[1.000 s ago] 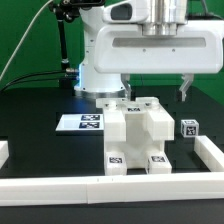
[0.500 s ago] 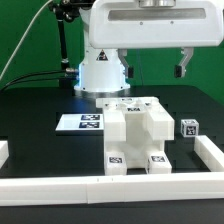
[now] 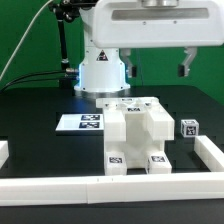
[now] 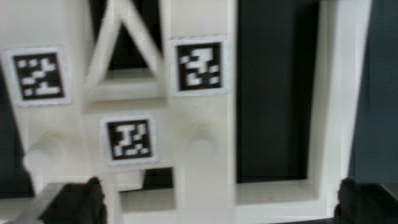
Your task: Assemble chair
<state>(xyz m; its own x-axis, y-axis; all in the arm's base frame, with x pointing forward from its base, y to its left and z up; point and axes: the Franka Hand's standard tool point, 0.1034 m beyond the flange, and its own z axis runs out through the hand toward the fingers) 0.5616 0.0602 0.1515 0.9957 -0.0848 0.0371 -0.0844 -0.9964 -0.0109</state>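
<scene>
Hand (image 3: 156, 71) hung above the chair (image 3: 135, 135), fingers (image 3: 185, 68) apart, empty. On the black surface (image 3: 40, 105), from the exterior view's left: marker board (image 3: 82, 122), chair at centre, small tagged block (image 3: 189, 127) near the rim wall (image 3: 212, 152).

The white chair (image 3: 135, 130) bears black-and-white square tags (image 3: 116, 160); the table (image 3: 40, 150) is black.

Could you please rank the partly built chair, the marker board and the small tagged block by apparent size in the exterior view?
1. partly built chair, clearly largest.
2. marker board, lying flat and farther back.
3. small tagged block, smallest.
</scene>
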